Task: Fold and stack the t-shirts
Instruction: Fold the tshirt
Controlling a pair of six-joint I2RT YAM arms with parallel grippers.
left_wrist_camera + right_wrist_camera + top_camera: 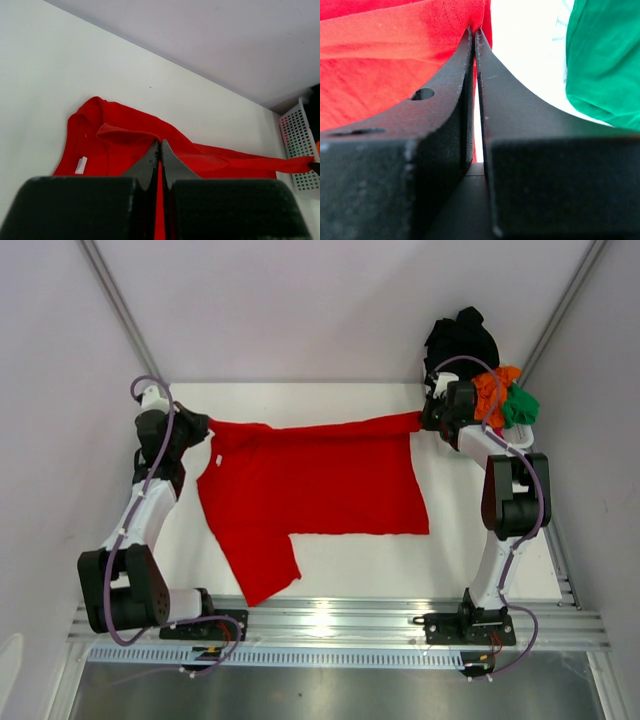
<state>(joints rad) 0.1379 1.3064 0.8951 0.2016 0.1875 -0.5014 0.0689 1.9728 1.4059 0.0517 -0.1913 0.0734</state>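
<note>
A large red t-shirt (310,485) lies spread across the white table (300,400), one sleeve reaching toward the near edge. Its far edge is pulled taut between both grippers. My left gripper (203,430) is shut on the shirt's left shoulder; in the left wrist view red cloth (125,145) shows between the closed fingers of that gripper (160,145). My right gripper (428,421) is shut on the right corner; the right wrist view has this gripper (474,32) pinching red cloth (385,60). Black (460,340), orange (492,390) and green (520,405) t-shirts are piled at the back right.
A white perforated basket (300,145) stands at the table's back right corner, under the pile. Green cloth (605,60) hangs close to the right of my right fingers. A metal rail (330,625) runs along the near edge. Walls close in at left, right and back.
</note>
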